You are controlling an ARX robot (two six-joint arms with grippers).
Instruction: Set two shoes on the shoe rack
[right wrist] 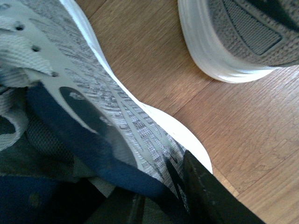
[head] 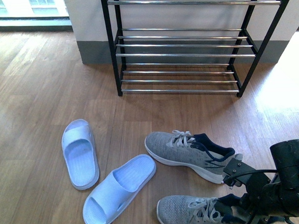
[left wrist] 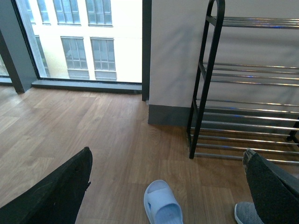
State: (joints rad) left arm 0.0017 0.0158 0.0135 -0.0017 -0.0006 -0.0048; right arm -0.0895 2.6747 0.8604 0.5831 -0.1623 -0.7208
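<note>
Sneaker heel sits between right end effector fingers.

This looks like the entry corner of a home or flat. A multi-tier shoe rack of black frame and chrome bars stands against a pale wall with a grey skirting board. On the wood-plank floor before it lie household footwear: a pair of pale blue slides and grey knit sneakers. A floor-to-ceiling window beside the wall looks out on a neighbouring building's many-windowed façade, seen from some height.
</note>
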